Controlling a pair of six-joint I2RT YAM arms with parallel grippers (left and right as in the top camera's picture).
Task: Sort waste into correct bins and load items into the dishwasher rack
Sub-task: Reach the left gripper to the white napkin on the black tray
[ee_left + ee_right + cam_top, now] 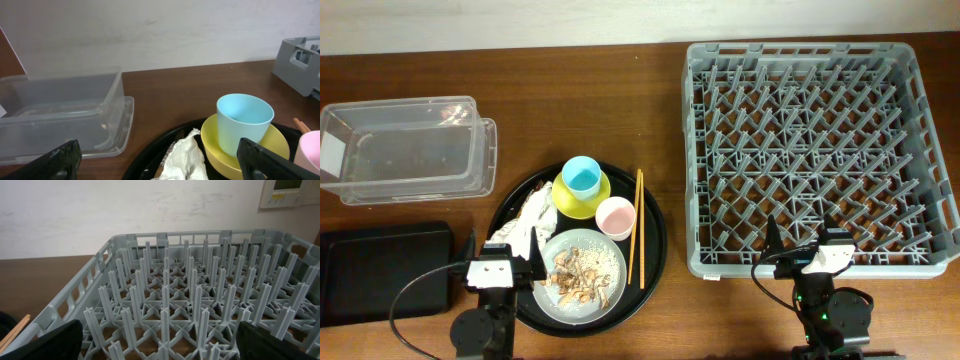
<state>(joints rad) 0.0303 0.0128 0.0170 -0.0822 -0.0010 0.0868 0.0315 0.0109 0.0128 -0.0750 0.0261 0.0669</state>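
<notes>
A round black tray holds a light blue cup standing in a small yellow bowl, a pale pink cup, wooden chopsticks, a crumpled white napkin and a grey-white plate with beige-brown food scraps. I see no gold foil wrapper. My left gripper is open and empty above the tray's left side, with the napkin below its fingers. My right gripper is open and empty over the near edge of the grey dishwasher rack, facing its pegs.
The clear plastic tub stands at the back left, and it also shows in the left wrist view. The shallow black rectangular tray lies at the front left. Bare wooden table runs between the round tray and the rack.
</notes>
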